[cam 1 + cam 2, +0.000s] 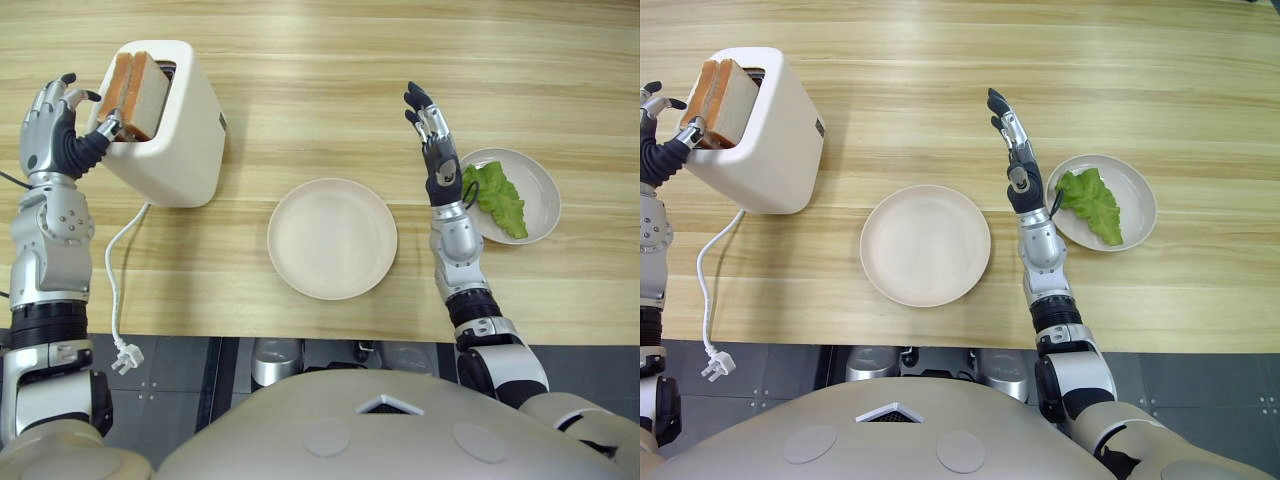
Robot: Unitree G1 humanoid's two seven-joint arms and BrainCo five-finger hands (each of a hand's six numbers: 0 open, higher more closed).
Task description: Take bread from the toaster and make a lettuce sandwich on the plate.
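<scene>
A pale wooden worktop [400, 60] is stretching across the whole scene. A white toaster [185, 140] is standing at 10 o'clock, tilted a little. A round cream plate [332, 238] is lying bare near the centre, toward 6 o'clock. A smaller white dish [540, 185] is sitting at 3 o'clock, well apart from the toaster.

The left robot hand [60, 125] is reaching in at the toaster's 9 o'clock side, its fingertips open beside the bread. The right robot hand [435, 140] is hovering between plate and dish, just beside the dish's 9 o'clock rim, with its fingers straight, pressed together, pointing toward 12 o'clock and holding nothing.

The bread [140, 90], two browned slices side by side, is sticking up out of the toaster's slot. A green lettuce [500, 198] leaf is lying in the dish. A white cord [120, 260] is trailing from the toaster toward 6 o'clock, its plug [125, 360] hanging past the worktop's edge.
</scene>
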